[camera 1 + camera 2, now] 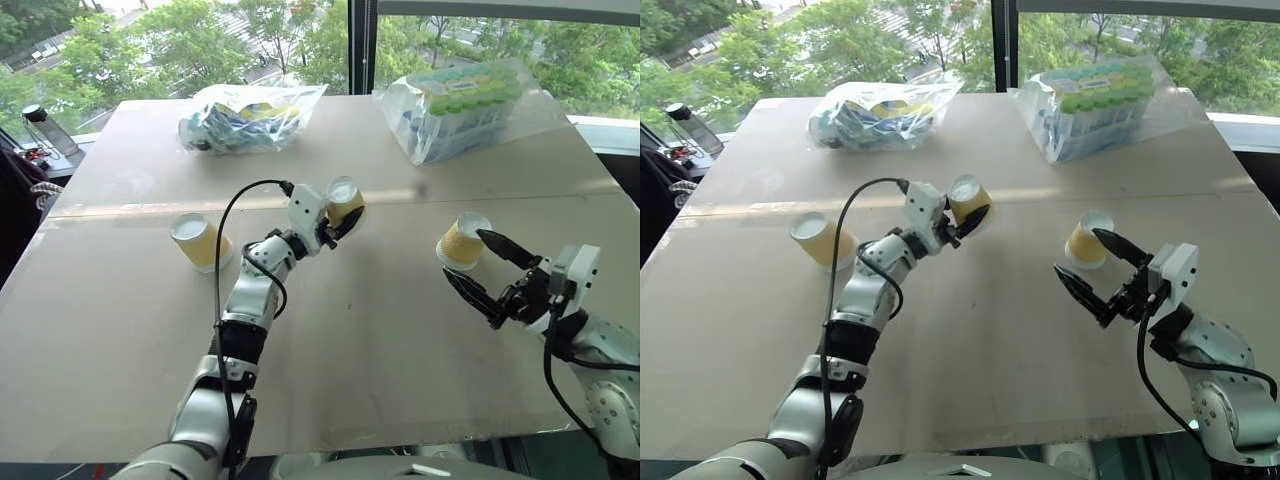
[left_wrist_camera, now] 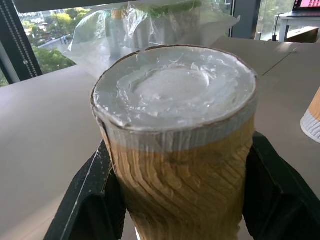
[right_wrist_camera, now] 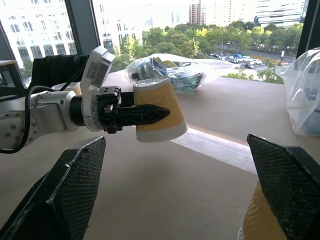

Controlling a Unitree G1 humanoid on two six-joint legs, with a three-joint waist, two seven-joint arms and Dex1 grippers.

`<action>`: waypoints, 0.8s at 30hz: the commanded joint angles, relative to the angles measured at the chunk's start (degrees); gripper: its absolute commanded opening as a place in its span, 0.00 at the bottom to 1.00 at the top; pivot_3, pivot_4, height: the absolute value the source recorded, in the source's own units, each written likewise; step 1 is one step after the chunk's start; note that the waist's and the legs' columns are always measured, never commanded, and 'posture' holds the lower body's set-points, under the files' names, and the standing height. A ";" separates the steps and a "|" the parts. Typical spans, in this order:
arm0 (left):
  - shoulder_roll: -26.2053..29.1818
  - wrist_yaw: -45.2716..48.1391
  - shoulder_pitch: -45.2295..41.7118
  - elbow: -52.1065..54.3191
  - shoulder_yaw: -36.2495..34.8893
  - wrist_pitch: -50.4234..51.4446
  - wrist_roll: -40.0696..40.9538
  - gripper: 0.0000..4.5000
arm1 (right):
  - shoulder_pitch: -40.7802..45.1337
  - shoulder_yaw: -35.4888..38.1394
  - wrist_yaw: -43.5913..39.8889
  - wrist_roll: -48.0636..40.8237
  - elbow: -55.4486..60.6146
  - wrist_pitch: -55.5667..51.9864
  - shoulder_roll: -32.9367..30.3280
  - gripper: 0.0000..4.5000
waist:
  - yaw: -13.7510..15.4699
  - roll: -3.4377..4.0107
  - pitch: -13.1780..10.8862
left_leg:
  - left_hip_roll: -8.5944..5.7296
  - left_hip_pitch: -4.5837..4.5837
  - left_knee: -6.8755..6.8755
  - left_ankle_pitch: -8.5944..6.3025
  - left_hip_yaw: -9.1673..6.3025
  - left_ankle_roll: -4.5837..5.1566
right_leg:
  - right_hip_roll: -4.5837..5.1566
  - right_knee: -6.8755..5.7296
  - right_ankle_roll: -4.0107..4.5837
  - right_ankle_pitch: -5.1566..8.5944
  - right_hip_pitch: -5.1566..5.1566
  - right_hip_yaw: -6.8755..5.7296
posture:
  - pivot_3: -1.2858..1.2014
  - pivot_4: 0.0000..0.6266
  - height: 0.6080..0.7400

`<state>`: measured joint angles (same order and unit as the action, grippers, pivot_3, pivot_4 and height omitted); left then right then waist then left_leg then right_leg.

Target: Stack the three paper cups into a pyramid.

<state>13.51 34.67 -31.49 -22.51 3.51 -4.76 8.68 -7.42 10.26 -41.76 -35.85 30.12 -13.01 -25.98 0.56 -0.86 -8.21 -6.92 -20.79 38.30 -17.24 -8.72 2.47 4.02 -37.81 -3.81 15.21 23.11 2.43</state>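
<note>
1 cup (image 1: 344, 200) clamped in left jaws, base tilted up; right jaws apart.

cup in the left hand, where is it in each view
Left eye: held cup above table centre, clamped by left hand.
Right eye: at, same spot.
Left wrist: base toward camera.
Right wrist, held sideways.
Shared landmark: bag of blue packets.

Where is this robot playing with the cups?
Probably an upper-floor room in a city building: a big tan table stands by tall windows, with treetops and a street below, and office blocks outside.
</note>
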 commanded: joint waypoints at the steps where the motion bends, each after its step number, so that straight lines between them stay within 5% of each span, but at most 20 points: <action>1: 0.76 0.79 -0.93 -1.19 -1.13 -0.90 0.24 0.51 | -0.58 -1.40 0.06 -1.23 3.49 -0.13 0.24 1.00 | 0.05 0.00 0.00 | 0.00 -0.02 -0.01 0.00 -0.01 0.00 | 0.00 0.00 0.00 0.00 0.01 -0.01 | 0.52 0.24 1.00; 12: 3.68 0.34 7.38 7.17 -2.31 3.37 0.27 0.51 | -2.48 -2.49 -1.29 -1.27 4.16 0.59 -0.48 1.00 | 0.17 0.00 0.01 | -0.02 -0.02 0.01 0.00 -0.04 0.00 | 0.01 -0.02 0.00 0.00 0.02 -0.02 | 0.52 0.24 1.00; 13: 3.63 0.37 7.60 7.60 -2.31 3.35 0.39 0.73 | -2.59 -2.40 -1.45 -1.25 4.13 0.63 -0.66 1.00 | 0.19 0.00 0.01 | -0.02 -0.02 0.01 0.00 -0.04 0.00 | 0.01 -0.03 0.00 0.00 0.02 -0.03 | 0.52 0.24 1.00; 16: 3.43 1.48 8.42 9.22 -2.19 4.03 1.61 0.99 | -2.98 -2.06 -2.74 -1.44 3.83 0.73 -1.52 1.00 | 0.21 -0.02 0.02 | -0.02 0.02 0.05 0.00 -0.03 0.00 | 0.01 -0.05 0.00 0.00 0.00 -0.03 | 0.52 0.24 1.00; 24: 3.59 0.40 12.56 17.81 -5.34 2.66 4.05 1.00 | -2.96 0.97 -2.13 0.16 2.00 2.99 -2.22 1.00 | 0.25 -0.02 0.02 | -0.02 0.00 0.03 0.00 -0.05 0.00 | 0.02 -0.04 0.00 0.00 0.00 -0.03 | 0.52 0.24 1.00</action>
<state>16.68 35.70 -19.24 -9.23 -0.01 -0.59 10.94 -10.41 9.65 -44.44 -36.17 31.58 -11.78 -28.17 0.81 -0.88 -8.19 -6.94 -20.78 38.34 -17.24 -8.77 2.48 4.04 -37.85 -3.81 15.21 23.12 2.40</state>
